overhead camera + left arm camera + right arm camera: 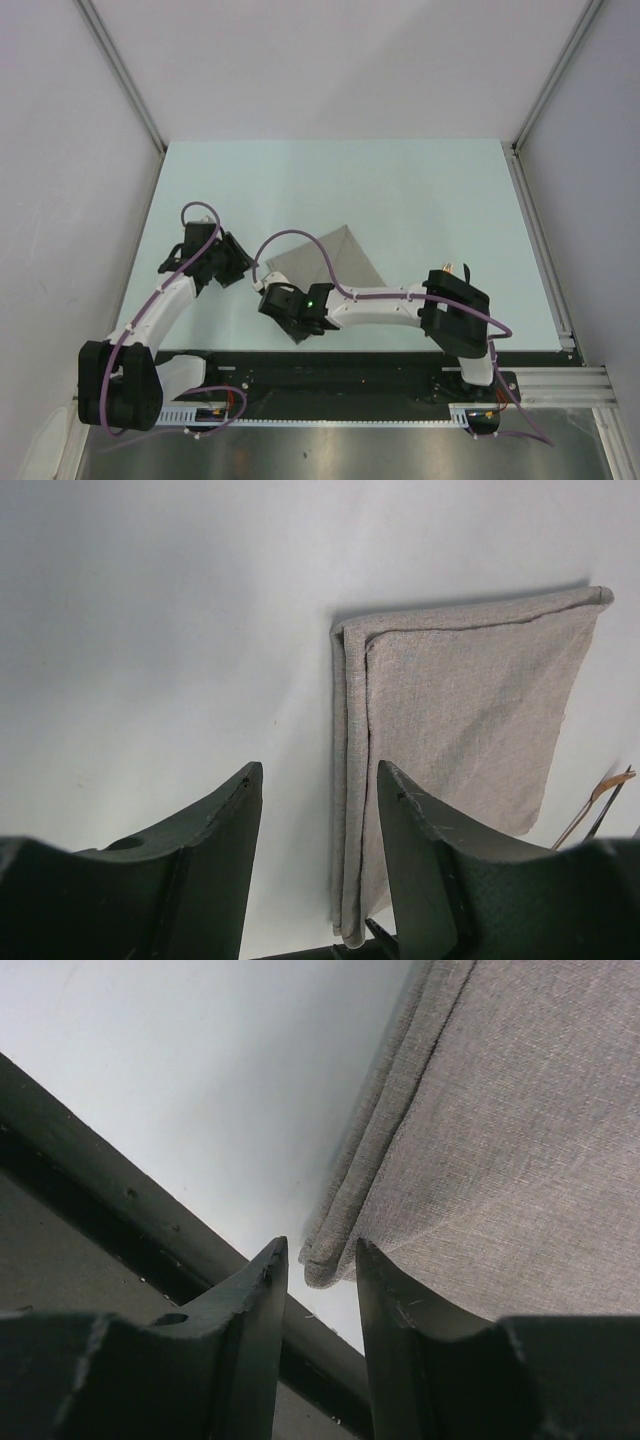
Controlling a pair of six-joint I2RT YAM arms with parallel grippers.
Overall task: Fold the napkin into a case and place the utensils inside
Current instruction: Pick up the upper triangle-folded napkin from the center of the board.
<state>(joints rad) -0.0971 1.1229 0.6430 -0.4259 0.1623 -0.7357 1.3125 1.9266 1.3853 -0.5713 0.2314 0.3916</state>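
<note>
The left gripper (318,772) hovers over the table (420,200) with its jaws well apart and nothing clamped. The long folded edge of the napkin (465,710) shows below the gap, close to the right finger, and the rest of the cloth spreads away to the right of the jaws. The napkin lies flat and is folded to a smaller, doubled shape, not yet a narrow case. It looks light, soft and limp, so I think it will sag and slide if it is lifted from the middle. A better hold is a corner or the doubled edge, pinched through all layers. The right gripper (320,1245) is down at the near corner of the cloth, its jaws apart by only a narrow gap and holding nothing; the layered corner sits just ahead of the fingertips. To the left of these jaws the dark rail (100,1190) at the table's near edge is close, so there is little room on that side, while beyond the cloth the table is open. The utensils (608,784) lie past the right side of the napkin, apart from it.
</note>
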